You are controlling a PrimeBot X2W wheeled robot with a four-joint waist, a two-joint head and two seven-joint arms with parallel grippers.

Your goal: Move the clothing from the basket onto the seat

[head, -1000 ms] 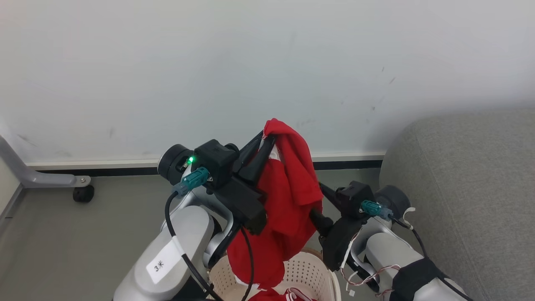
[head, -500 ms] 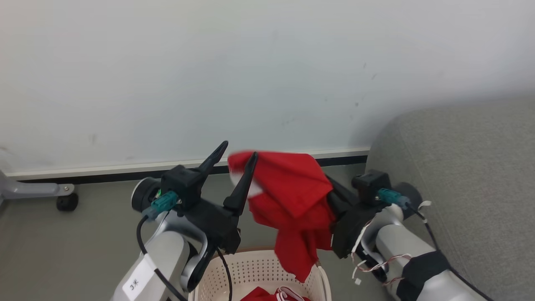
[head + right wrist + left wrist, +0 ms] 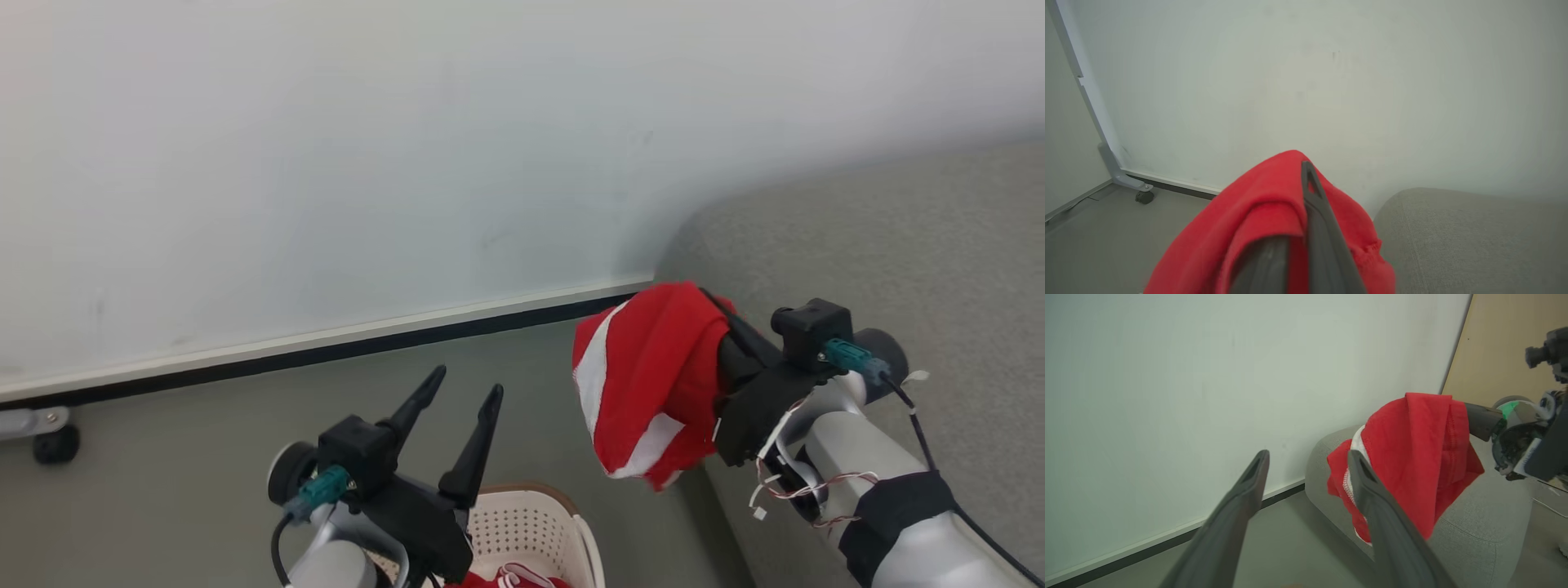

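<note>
Beside the rounded end of the large grey woven-fabric sofa [image 3: 898,245], the right gripper [image 3: 729,331] carries a soft bright red sports garment with white stripe trim [image 3: 645,384], its two long dark fingers pinched shut on the cloth. A second ago the left gripper [image 3: 468,382] held this piece up above the basket. Since then it has let go, and it now stands with fingers spread wide and empty over the oval cream-white perforated plastic laundry basket [image 3: 563,506].

The handover looks complete, so the garment depends on one grip alone. It hangs in the air, clear of the basket and just beside the sofa's side, not yet over the cushion. More red cloth with white trim [image 3: 510,578] lies in the basket, so the task seems only partly done.

The garment's lower fold droops beside the sofa's rounded edge and will likely need lifting over it to avoid dragging. Bare grey upholstery stretches wide to the right. The pale wall [image 3: 408,163] stands close behind, and only a narrow strip of grey floor [image 3: 204,457] separates basket and sofa.
</note>
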